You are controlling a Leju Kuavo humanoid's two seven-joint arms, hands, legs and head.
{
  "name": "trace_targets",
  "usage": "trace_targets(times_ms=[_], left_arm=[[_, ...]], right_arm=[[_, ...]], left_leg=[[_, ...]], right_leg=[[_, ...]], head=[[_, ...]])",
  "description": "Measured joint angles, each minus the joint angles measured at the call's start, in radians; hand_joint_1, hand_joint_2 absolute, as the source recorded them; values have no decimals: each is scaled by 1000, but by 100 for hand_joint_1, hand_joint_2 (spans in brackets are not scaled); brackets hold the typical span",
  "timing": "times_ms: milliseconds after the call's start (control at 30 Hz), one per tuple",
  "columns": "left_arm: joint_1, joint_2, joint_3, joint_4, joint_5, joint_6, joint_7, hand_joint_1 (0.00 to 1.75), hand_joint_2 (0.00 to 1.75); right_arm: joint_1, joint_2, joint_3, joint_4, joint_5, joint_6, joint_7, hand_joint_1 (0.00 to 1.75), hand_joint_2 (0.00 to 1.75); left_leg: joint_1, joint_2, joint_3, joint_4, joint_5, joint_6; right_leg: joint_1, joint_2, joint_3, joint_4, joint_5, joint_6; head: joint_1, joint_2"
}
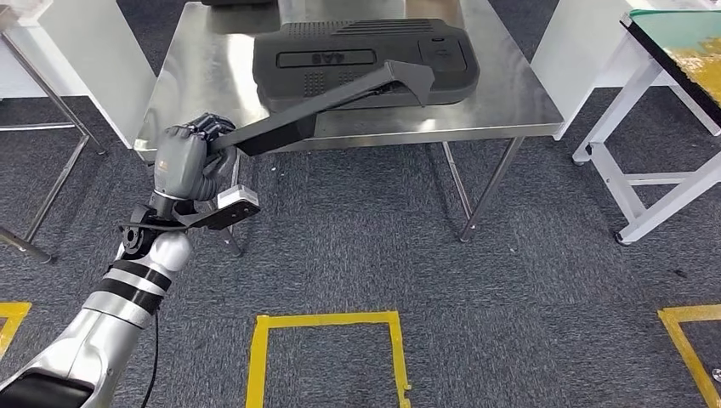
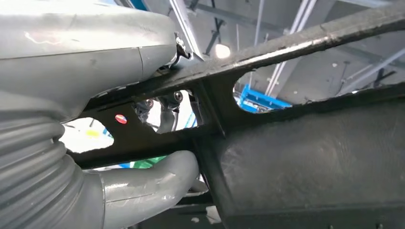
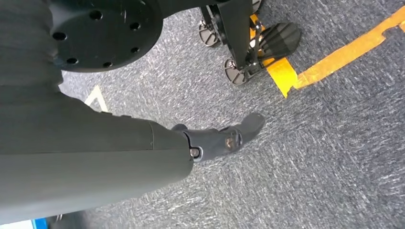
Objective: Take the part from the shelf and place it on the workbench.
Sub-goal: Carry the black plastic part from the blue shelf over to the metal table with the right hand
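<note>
The left hand [image 1: 183, 161] is clamped around the near end of a long dark arm-shaped part [image 1: 327, 100], just in front of the steel workbench [image 1: 510, 98]. From that grip the part slants up over the bench's front edge, and its broader far end sits above a large black moulded panel [image 1: 366, 53] lying flat on the bench top; whether the part touches the panel cannot be told from the head view. The left wrist view shows what the head view does not: the grey thumb [image 2: 148, 183] hooked under the part's [image 2: 305, 157] webbed frame, with cut-out openings beside it. In the right wrist view the right hand [image 3: 224, 138] hangs over grey carpet [image 3: 334, 157] and yellow floor tape [image 3: 344, 55]; one dark finger points outward and the rest are hidden, so its state cannot be told.
</note>
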Motion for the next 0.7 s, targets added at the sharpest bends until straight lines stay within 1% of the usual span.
trace_targets(times_ms=[67,100,133,167,200,233,267,300,333,367,400,433,467,500,533,567,600,633,700], left_arm=[[-2,-1,-2,0,-1,-2,0,175,175],[-5,-1,-3,0,-1,-2,1,175,175],[-7,-1,-4,0,-1,-2,1,175,175],[-9,-1,-5,1,-2,-3,1,175,175],[-10,-2,-7,3,-2,-3,2,175,175],[-10,-2,-9,5,-2,-4,3,175,175],[-10,-2,-11,8,-3,-5,3,175,175],[-11,-2,-13,10,-4,-5,4,175,175],[-13,-2,-15,11,-5,-5,5,175,175],[-15,-2,-17,12,-6,-6,5,175,175],[-19,-2,-18,14,-6,-6,6,175,175],[-24,-3,-19,16,-6,-6,7,175,175],[-27,-3,-21,17,-6,-6,7,175,175],[-31,-4,-22,19,-6,-7,8,175,175],[-34,-5,-24,19,-6,-8,9,175,175],[-35,-5,-25,20,-7,-8,11,175,175],[-38,-6,-25,20,-7,-8,12,175,175],[-41,-6,-26,20,-8,-9,13,175,175],[-45,-8,-27,23,-8,-9,14,175,175]], right_arm=[[-1,1,3,0,2,0,0,0,175],[-1,1,4,0,3,0,0,0,175],[-1,2,6,0,4,0,0,0,175],[-2,2,7,0,5,0,0,0,175],[-2,2,7,0,5,0,0,0,175],[-2,2,8,0,6,0,0,0,175],[-2,2,9,0,6,0,1,0,175],[-2,2,10,0,7,0,1,0,175],[-1,3,11,0,8,0,1,0,175],[-1,4,12,0,8,1,1,0,175],[-2,5,13,0,9,1,1,0,175],[-3,5,14,0,10,1,1,0,175],[-4,5,14,0,10,1,1,0,175],[-6,5,14,0,11,1,1,0,175],[-7,5,14,0,11,1,2,0,175],[-7,5,14,0,11,1,2,0,175],[-8,5,14,0,12,1,3,0,175],[-8,5,14,0,12,1,3,0,175],[-9,6,15,0,13,1,3,0,175]], left_leg=[[2,1,2,4,-11,-10],[2,3,-6,26,-25,-14],[3,5,-26,69,-47,-19],[4,8,-57,132,-74,-23],[6,9,-96,203,-100,-26],[8,11,-132,260,-113,-30],[11,12,-156,287,-106,-33],[14,13,-159,272,-75,-35],[17,14,-145,220,-27,-38],[20,16,-119,153,21,-41],[21,16,-91,92,52,-43],[21,15,-69,49,62,-40],[18,13,-57,28,58,-35],[16,11,-53,20,49,-28],[17,9,-50,16,44,-18],[18,8,-48,14,42,-12],[20,6,-43,12,39,-6],[21,5,-39,11,37,-1],[20,4,-35,10,29,7]], right_leg=[[-8,0,12,-6,-4,-13],[-13,0,20,-10,-6,-21],[-18,0,30,-13,-10,-29],[-18,0,38,-14,-15,-36],[-18,0,45,-13,-21,-41],[-18,1,53,-13,-27,-43],[-19,3,63,-12,-35,-42],[-20,5,74,-11,-44,-39],[-22,7,88,-10,-53,-35],[-23,9,97,-9,-65,-29],[-22,10,105,-6,-76,-22],[-20,10,109,-4,-84,-15],[-18,10,110,-3,-88,-8],[-17,10,113,-3,-90,-3],[-18,10,114,-4,-90,2],[-19,9,110,3,-92,6],[-20,7,95,27,-95,10],[-21,5,67,71,-103,13],[-22,2,-27,209,-137,13]], head=[[-1,0],[-2,0],[-4,0],[-4,0],[-6,0],[-5,0],[-5,0],[-6,0],[-5,0],[-5,0],[-6,0],[-7,0],[-7,0],[-7,0],[-6,0],[-5,0],[-4,0],[-2,0],[1,0]])
